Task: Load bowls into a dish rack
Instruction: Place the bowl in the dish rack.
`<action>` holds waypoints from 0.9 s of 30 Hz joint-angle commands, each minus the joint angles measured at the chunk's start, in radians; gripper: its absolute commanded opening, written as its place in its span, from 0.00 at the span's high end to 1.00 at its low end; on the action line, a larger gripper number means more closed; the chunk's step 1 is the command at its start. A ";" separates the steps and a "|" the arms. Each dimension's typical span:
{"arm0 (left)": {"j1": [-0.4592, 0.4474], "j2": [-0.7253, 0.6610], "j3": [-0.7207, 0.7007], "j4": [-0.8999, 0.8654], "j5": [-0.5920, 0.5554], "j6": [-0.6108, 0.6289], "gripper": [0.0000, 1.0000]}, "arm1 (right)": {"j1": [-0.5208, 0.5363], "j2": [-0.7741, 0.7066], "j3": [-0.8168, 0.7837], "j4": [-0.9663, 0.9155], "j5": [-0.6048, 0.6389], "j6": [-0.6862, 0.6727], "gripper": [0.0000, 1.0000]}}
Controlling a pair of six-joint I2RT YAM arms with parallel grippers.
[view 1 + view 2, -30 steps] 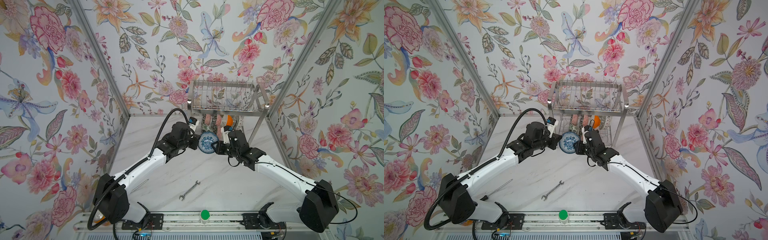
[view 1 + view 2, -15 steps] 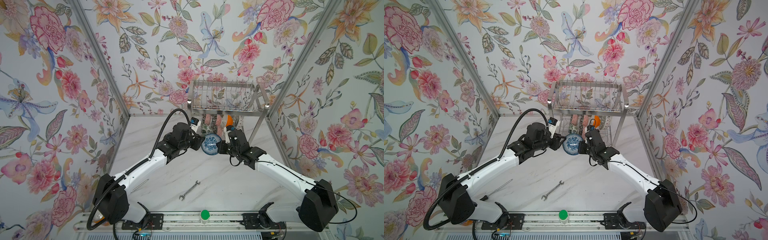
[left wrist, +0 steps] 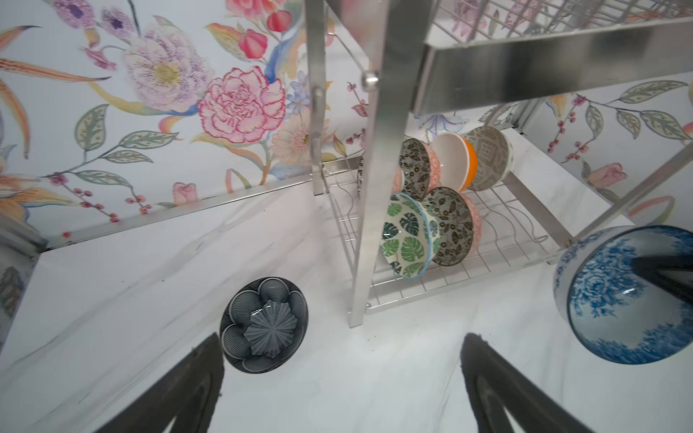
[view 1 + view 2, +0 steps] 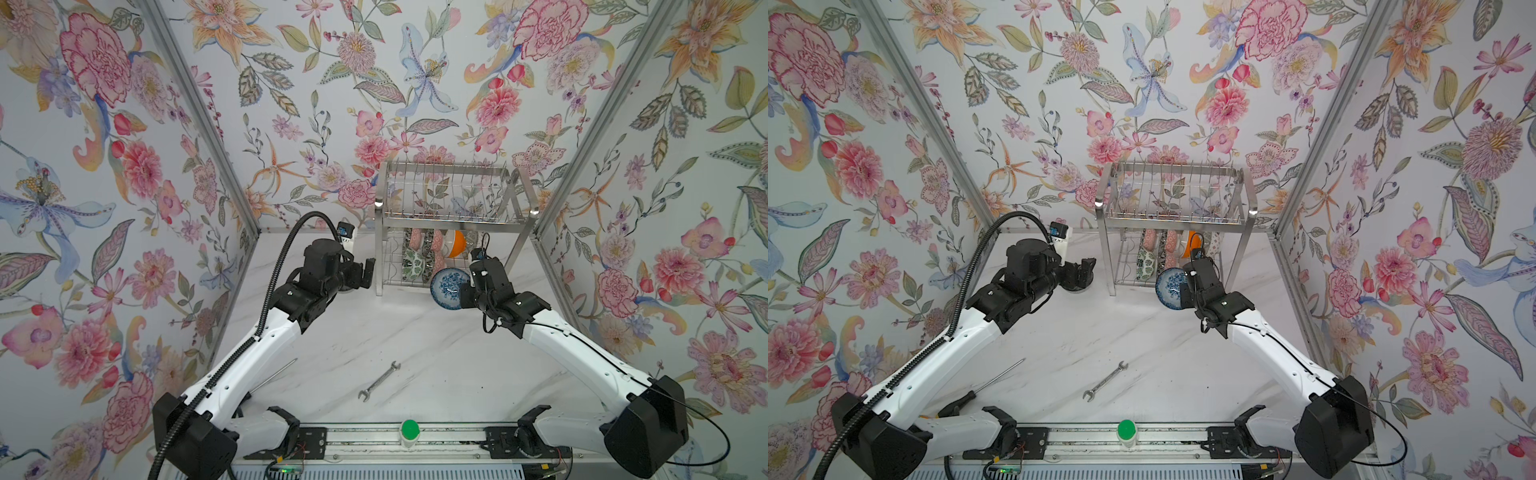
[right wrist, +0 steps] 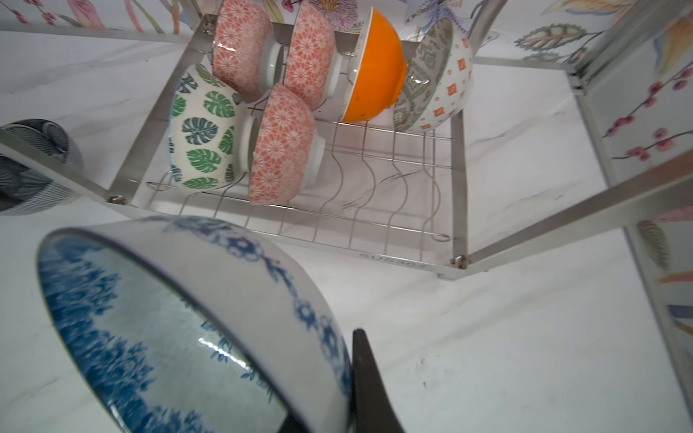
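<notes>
In both top views the right gripper (image 4: 468, 286) pinches the blue bowl (image 4: 445, 287) by its rim, just in front of the rack (image 4: 449, 226). Left wrist view: the left gripper (image 3: 337, 375) is wide open and holds nothing, with a black bowl (image 3: 264, 325) close by. Right wrist view: six bowls (image 5: 204, 127) stand on the rack's bottom shelf.

Floral wallpaper (image 4: 415, 83) is covering the three walls that are enclosing the space, showing pink peonies, orange lilies and grey-green leaves on a pale ground. Aluminium corner posts (image 4: 203, 124) are running up where the walls are meeting. Below, a white marble-patterned tabletop (image 4: 415, 332) is catching soft, even light and showing faint grey veins.
</notes>
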 commanded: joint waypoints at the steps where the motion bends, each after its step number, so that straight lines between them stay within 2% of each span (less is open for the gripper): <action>1: 0.006 -0.004 -0.027 -0.046 -0.012 0.026 0.01 | -0.002 0.048 0.063 -0.030 0.214 -0.079 1.00; 8: 0.012 0.003 -0.039 -0.039 -0.002 0.023 0.01 | -0.014 0.164 0.124 -0.031 0.417 -0.117 1.00; 19: 0.025 0.007 -0.041 -0.042 0.010 0.025 0.01 | -0.028 0.363 0.227 -0.016 0.622 -0.074 1.00; 27: 0.030 0.016 -0.035 -0.043 0.018 0.027 0.01 | -0.037 0.463 0.272 -0.009 0.686 -0.033 1.00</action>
